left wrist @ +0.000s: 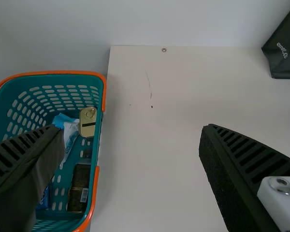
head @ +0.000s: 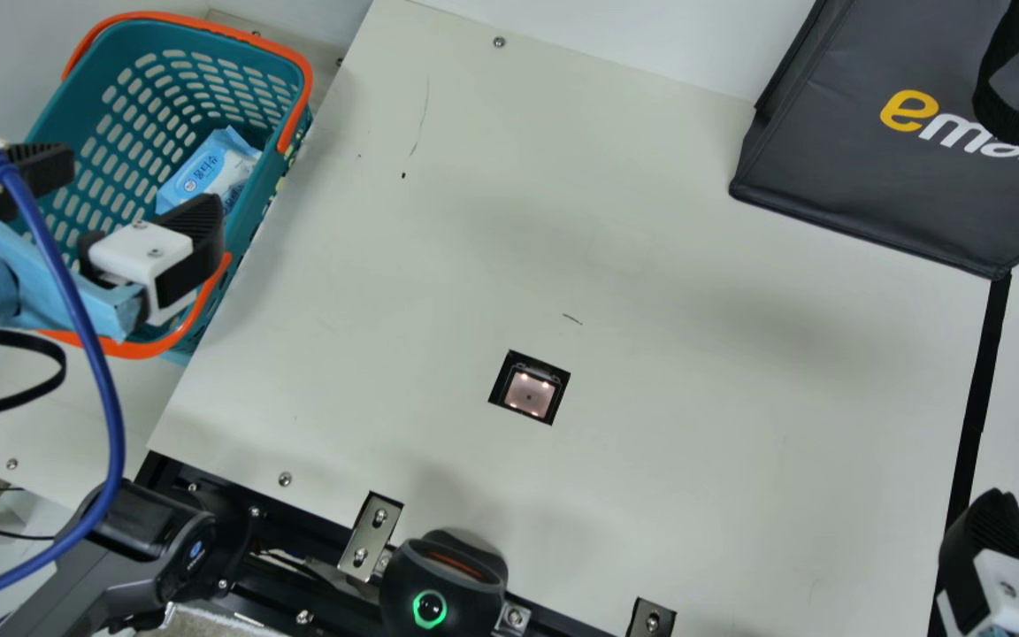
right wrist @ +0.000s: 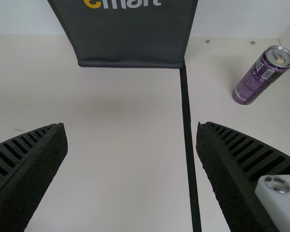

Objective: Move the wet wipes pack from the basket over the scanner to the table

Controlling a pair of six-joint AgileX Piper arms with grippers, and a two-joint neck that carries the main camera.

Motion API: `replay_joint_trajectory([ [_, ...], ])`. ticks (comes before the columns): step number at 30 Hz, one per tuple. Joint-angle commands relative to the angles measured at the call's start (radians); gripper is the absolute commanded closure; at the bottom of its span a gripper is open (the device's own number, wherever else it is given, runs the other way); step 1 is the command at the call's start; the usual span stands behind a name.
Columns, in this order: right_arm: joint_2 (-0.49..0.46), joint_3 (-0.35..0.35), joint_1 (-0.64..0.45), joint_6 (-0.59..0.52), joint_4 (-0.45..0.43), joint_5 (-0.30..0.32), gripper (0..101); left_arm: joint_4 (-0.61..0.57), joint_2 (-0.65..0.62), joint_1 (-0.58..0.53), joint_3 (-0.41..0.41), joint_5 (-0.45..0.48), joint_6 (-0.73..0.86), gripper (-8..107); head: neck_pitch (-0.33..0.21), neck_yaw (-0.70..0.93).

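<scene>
Cream table, supporting a dark bag. Teal basket, beside the table's edge. Left gripper, above the basket, jaws spread. Right gripper, above the table, jaws likewise spread. Wet wipes pack, lying inside the basket. Scanner, set into the tabletop.

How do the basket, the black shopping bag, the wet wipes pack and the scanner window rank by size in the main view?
Basket and black shopping bag: too alike to rank, the bag being cut off
Wet wipes pack
Scanner window
</scene>
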Motion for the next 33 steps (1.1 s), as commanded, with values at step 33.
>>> replay_joint_trajectory([
  [33, 0.000, 0.000, 0.000, 0.000, 0.000, 0.000, 6, -0.028, 0.189, 0.481, 0.021, -0.154, 0.106, 9, -0.030, 0.004],
])
